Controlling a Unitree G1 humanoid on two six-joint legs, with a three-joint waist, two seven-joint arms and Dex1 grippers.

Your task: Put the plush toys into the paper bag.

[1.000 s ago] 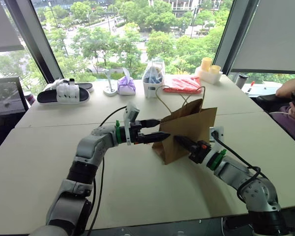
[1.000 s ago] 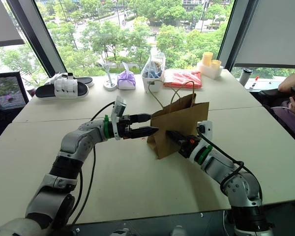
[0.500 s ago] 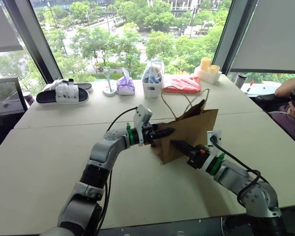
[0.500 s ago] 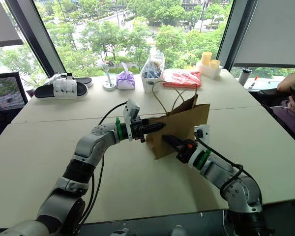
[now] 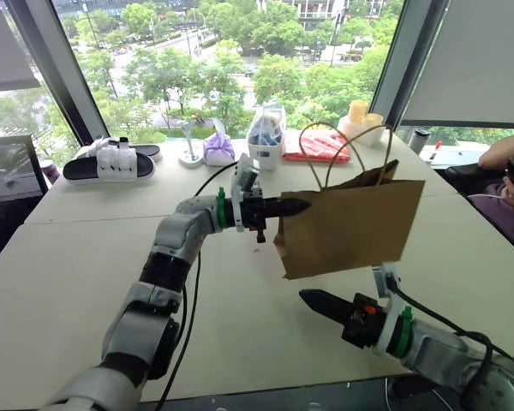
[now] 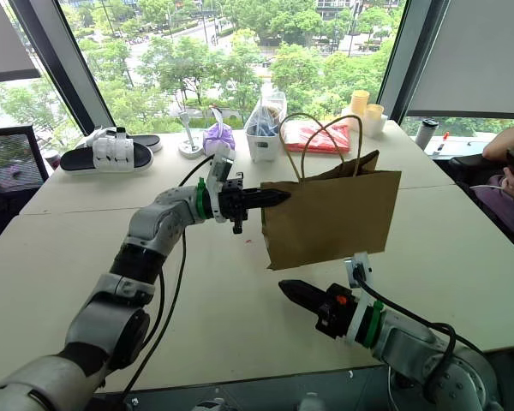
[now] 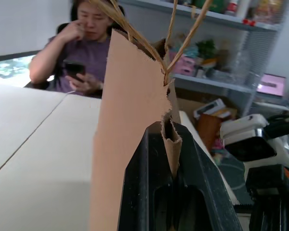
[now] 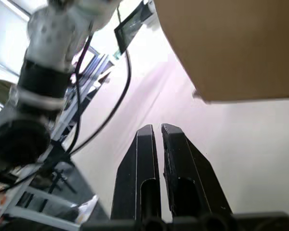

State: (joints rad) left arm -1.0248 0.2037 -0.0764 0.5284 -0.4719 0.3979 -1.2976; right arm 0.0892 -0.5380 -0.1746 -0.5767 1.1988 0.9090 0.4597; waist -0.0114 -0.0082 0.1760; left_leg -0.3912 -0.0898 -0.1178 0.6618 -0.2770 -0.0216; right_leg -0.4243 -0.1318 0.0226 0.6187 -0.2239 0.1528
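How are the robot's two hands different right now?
The left gripper is pinching the top edge of the paper bag and holding it up off the table; the right gripper holds nothing. The left gripper is up beside the bag, while the right gripper sits low, below the bag's bottom. Both have black fingers, and both are shut.

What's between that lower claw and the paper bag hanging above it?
Nothing: in the left eye view, bare table and open air separate the shut right claw from the paper bag hanging from the left claw.
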